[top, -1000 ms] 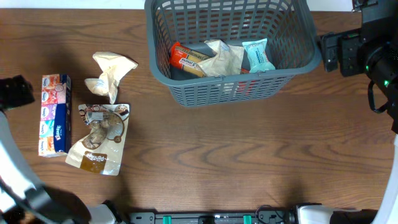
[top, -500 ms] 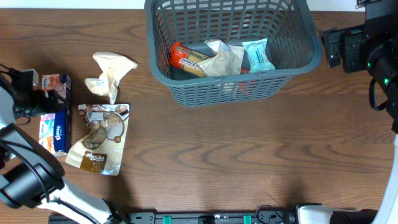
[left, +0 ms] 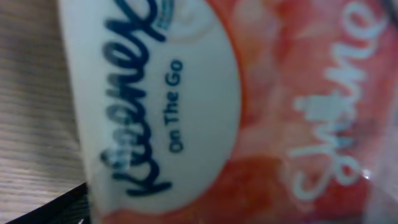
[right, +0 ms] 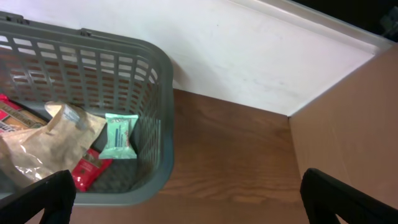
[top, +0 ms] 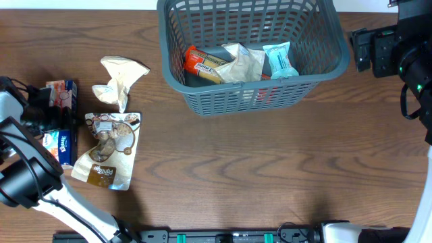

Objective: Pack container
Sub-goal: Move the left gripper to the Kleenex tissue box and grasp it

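Lowering the left gripper (top: 42, 111) onto the Kleenex On The Go tissue pack (top: 62, 138), far to the left of the container (top: 223, 101): a second ago holding it clear of the pack on the side away from the container, half a second ago just reaching the pack's far end, now covering its middle. Leaving the pack itself lying as before. Keeping the right gripper (top: 373, 52) just right of the container's rim, a shade farther back than a second ago, spread wide and pinching nothing. Leaving the container unmoved at the far edge of the table (top: 270, 169), between the two grippers, and still carrying an orange snack bar (top: 202, 63), a crumpled tan packet (top: 243, 64), a mint-green wrapped bar (top: 280, 59) and a red packet (right: 90, 169), none of them shifting. Leaving a second crumpled tan wrapper (top: 120, 79) and a brown-labelled pouch (top: 108, 150) between the container and the tissue pack, also as before. Failing to show how the left pincer is standing: filling the left wrist view with a blurred close-up of the pack's white label and pink wrap, with only a dark sliver (left: 37, 211) at the lower left corner, and burying the fingertips under arm and cables from overhead, so cannot tell spread from pinching. Cutting off the container's far rim overhead and its left part in the right wrist view. Hiding most of the red packet under the tan one.
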Tool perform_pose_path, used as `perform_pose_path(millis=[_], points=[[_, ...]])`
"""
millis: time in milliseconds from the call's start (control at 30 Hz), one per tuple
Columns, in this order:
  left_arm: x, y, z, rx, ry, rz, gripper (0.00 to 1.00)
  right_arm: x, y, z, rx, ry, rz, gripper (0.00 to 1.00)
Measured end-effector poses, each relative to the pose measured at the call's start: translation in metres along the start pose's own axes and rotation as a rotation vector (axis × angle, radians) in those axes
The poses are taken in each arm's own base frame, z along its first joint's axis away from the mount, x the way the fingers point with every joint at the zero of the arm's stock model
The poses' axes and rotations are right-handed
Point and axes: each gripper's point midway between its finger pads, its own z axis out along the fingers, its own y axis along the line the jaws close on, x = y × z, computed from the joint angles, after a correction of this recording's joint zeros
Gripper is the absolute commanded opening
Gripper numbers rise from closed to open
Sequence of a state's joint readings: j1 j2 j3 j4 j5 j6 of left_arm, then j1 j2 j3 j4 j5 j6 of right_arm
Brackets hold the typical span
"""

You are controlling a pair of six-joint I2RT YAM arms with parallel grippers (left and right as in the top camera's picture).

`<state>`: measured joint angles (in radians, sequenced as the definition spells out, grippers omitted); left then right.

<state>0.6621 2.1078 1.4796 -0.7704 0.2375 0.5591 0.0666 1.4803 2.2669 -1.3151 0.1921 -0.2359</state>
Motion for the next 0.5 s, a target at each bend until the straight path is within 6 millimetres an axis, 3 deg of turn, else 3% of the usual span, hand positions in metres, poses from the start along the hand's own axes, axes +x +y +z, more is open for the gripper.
perform_pose_path(millis=[200,233,333,500], points=[[-0.0009,-0.0005,0.0001,0.002,-0.003,0.003,0.56,0.0007,0.0000,0.0000,0.000,0.003,0.002,0.99],[-0.0008,-0.0003,0.0001,0.001,-0.003,0.007,0.45,0.0007,0.0000,0.0000,0.001,0.003,0.002,0.99],[-0.0002,0.0003,0.0000,-0.002,-0.001,0.009,0.25,0.0007,-0.0010,0.0000,0.006,0.003,0.005,0.99],[-0.0010,0.0008,-0.0043,-0.002,-0.006,0.005,0.09,-0.0065,-0.0086,-0.0050,0.043,-0.032,0.016,0.99]])
